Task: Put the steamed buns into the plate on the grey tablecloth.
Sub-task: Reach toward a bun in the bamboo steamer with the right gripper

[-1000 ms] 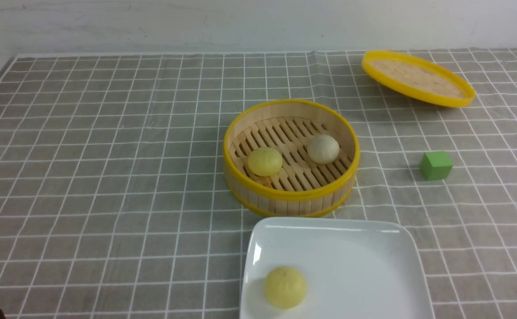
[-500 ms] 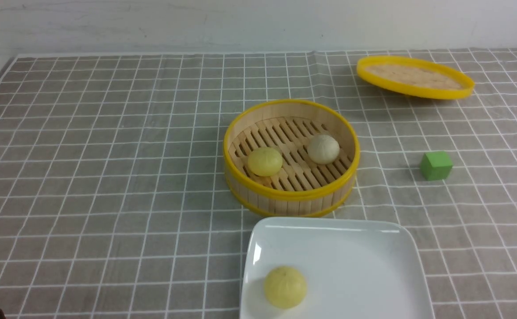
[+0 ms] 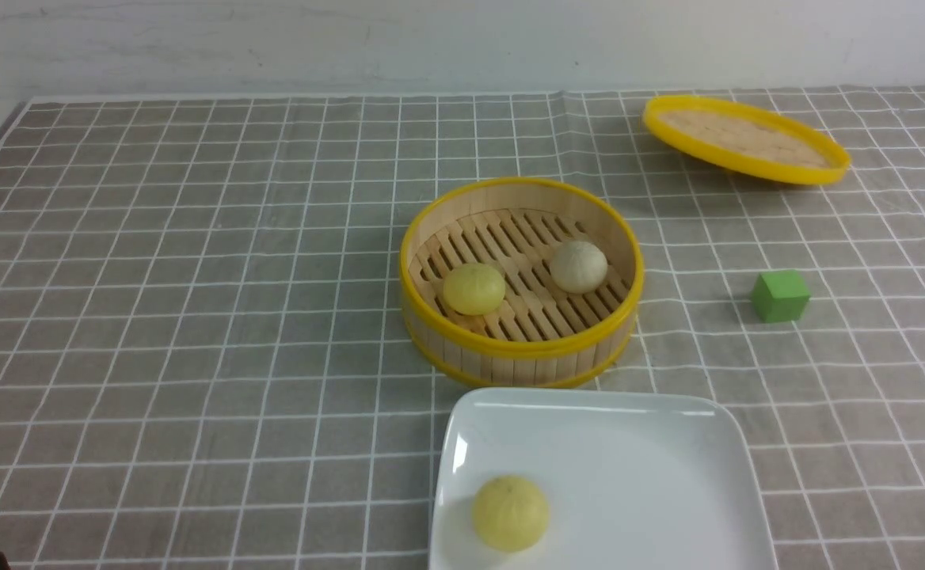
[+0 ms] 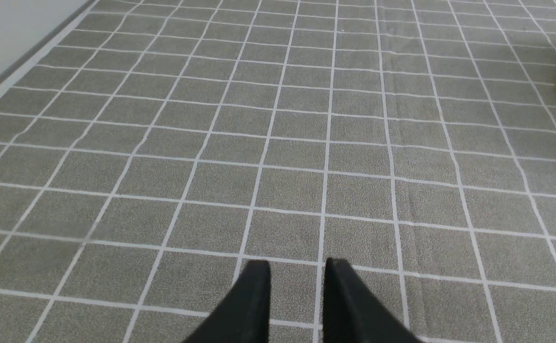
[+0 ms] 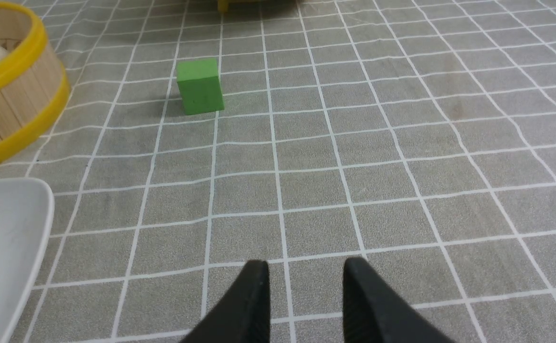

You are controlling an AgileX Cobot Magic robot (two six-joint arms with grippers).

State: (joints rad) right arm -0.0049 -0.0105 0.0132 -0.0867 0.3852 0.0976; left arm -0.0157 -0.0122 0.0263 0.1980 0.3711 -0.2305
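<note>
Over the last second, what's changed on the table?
Only the bamboo lid rocked: it flattened out, then tipped partly back. Nothing was grasped or released. The yellow bun and whitish bun in the steamer basket, the third bun on the plate and the green cube stayed put.

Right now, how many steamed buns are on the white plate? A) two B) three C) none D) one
D: one pale yellow bun lies on the plate; the other yellow bun and the whitish bun sit in the steamer basket.
</note>
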